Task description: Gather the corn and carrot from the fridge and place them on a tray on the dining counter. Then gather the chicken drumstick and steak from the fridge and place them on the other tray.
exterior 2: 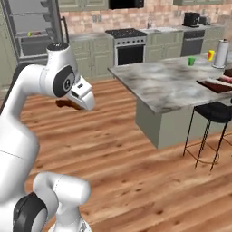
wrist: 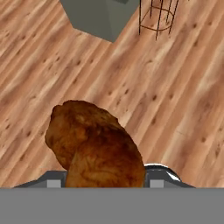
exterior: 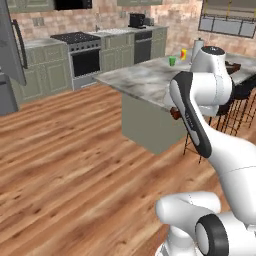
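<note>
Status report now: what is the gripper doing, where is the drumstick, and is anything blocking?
Gripper shut on chicken drumstick, carried above the wood floor. Dining counter ahead, stool at its side. Nothing in the way.

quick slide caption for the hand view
Gripper carrying the chicken drumstick above the wood floor, near the counter base.

A browned, glossy chicken drumstick [wrist: 94, 146] is seen in the hand view, its rounded meaty end pointing toward eleven o'clock and its lower end cut off at six o'clock. It is carried in the air above the wooden floor.
</note>
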